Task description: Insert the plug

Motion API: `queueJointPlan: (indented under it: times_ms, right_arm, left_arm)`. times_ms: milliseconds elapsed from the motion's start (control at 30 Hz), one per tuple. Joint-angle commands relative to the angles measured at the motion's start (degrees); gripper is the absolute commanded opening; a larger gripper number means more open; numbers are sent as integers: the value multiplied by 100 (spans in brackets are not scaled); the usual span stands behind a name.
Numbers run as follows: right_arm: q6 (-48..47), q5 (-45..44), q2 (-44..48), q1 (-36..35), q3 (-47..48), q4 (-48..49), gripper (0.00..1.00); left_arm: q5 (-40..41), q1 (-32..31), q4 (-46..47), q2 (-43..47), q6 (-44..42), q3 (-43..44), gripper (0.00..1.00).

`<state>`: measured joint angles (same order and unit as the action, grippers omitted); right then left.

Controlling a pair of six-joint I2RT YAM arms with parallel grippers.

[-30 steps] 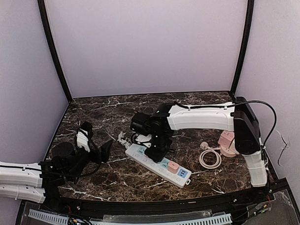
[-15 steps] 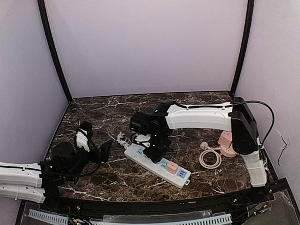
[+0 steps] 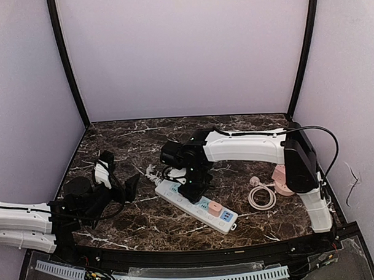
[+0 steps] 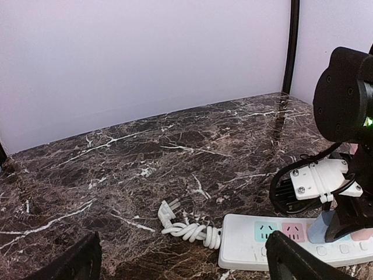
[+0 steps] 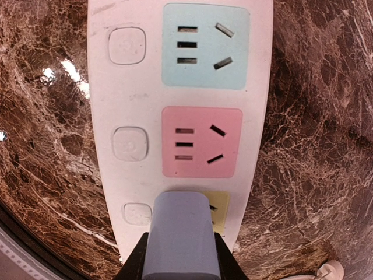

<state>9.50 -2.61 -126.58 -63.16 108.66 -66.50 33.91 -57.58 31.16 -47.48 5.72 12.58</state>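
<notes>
One wrist-only detail: yellow socket (image 5: 222, 205) under grey-blue plug (image 5: 182, 236) between tight right jaws; left jaws apart.

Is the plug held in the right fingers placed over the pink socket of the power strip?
No, the plug stands over the yellow socket, and the pink socket beside it shows bare slots.

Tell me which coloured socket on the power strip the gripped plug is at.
The yellow socket, half hidden under the grey-blue plug in the right gripper; the blue socket and pink socket stand uncovered.
</notes>
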Motion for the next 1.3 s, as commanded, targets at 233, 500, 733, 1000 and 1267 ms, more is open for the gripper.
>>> queueJointPlan:
  times_ms: [233, 500, 733, 1000, 1267]
  right_arm:
    - [-38, -104, -390, -61, 164, -140, 0]
    - [-88, -40, -606, -80, -6, 144, 0]
    - [-236, -23, -1022, -72, -54, 341, 0]
    - [-152, -10, -922, -64, -356, 541, 0]
    - [-54, -213, -594, -57, -431, 548, 12]
  left_arm:
    - [29, 36, -31, 29, 57, -106, 99]
    - [39, 36, -46, 64, 48, -120, 99]
    - [36, 32, -65, 77, 46, -122, 99]
    - [56, 30, -49, 118, 37, -152, 99]
    - [44, 31, -51, 155, 37, -158, 99]
